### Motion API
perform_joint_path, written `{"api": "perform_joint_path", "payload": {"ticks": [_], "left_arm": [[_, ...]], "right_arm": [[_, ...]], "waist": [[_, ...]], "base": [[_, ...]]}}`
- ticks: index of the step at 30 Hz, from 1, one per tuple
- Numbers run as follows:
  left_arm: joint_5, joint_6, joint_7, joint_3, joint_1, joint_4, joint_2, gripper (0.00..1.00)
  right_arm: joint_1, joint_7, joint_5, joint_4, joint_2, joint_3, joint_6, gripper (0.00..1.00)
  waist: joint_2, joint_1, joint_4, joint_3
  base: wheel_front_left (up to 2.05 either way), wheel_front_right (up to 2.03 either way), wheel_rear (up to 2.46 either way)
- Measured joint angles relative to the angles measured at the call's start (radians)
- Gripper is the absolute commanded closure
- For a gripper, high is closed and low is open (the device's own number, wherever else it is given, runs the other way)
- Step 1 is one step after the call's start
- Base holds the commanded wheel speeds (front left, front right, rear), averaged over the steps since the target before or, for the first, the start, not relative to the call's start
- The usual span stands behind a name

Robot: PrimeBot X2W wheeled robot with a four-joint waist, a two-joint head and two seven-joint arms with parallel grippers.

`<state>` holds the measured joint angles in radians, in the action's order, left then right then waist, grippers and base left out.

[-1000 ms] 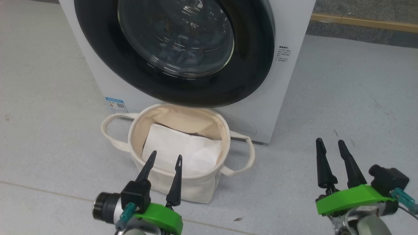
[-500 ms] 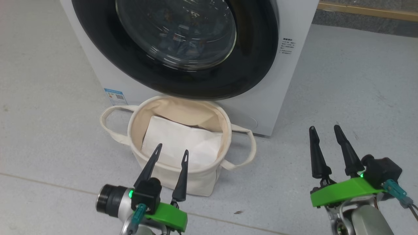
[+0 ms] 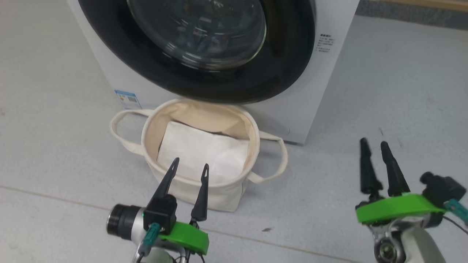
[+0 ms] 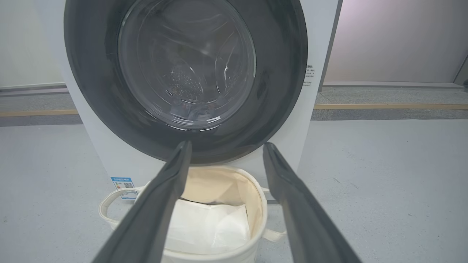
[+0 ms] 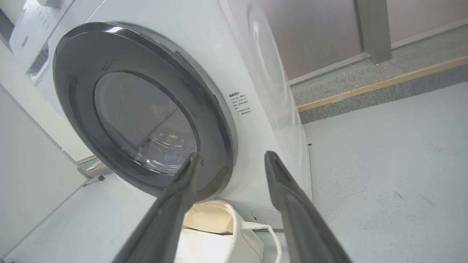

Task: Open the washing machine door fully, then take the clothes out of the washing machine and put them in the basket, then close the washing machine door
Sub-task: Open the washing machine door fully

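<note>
The white washing machine (image 3: 329, 73) stands ahead with its black-rimmed door (image 3: 285, 65) shut; dark shapes show dimly behind the glass window (image 3: 197, 33), and the clothes cannot be made out. The cream basket (image 3: 234, 197) sits on the floor right below the door, holding a plain white sheet (image 3: 201, 151). My left gripper (image 3: 191, 164) is open, hovering over the basket's near rim. My right gripper (image 3: 373, 143) is open above bare floor, right of the basket. In the left wrist view the door (image 4: 278, 73) and basket (image 4: 257, 204) lie straight ahead. The right wrist view sees the door (image 5: 215, 120) from the right side.
Grey floor (image 3: 384, 91) spreads around the machine on both sides. A wooden strip (image 4: 384, 106) runs along the wall base behind. A blue sticker (image 3: 126, 98) marks the machine's lower left front. A floor seam (image 3: 55, 195) crosses near my grippers.
The head camera has moved, so machine and basket sit higher in the picture. My right gripper has stayed at about the same height and its fingers stand closer together. The left gripper has shifted slightly.
</note>
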<state>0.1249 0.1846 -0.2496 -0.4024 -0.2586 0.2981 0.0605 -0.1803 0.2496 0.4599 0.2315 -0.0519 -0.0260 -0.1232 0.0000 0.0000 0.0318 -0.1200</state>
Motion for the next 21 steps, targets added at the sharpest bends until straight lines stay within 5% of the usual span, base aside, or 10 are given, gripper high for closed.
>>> {"api": "perform_joint_path", "payload": {"ticks": [8,18,21], "left_arm": [[-0.008,0.000,0.000,-0.001,-0.052,0.000,-0.008,0.00],[-0.008,0.023,0.000,-0.041,-0.150,-0.036,-0.011,0.00],[-0.006,0.035,0.000,-0.054,-0.169,-0.047,-0.012,0.00]], "right_arm": [[-0.138,-0.046,0.439,0.075,0.000,0.036,0.000,1.00],[-0.435,-0.377,1.036,0.153,-0.016,0.184,0.000,1.00],[-0.490,-0.435,1.107,0.189,-0.022,0.208,0.000,1.00]], "waist": [[0.0000,0.0000,0.002,-0.081],[0.0000,0.0000,0.021,-0.228],[0.0000,0.0000,0.027,-0.259]], "base": [[0.00,0.00,0.00],[0.00,0.00,0.00],[0.00,0.00,0.00]]}}
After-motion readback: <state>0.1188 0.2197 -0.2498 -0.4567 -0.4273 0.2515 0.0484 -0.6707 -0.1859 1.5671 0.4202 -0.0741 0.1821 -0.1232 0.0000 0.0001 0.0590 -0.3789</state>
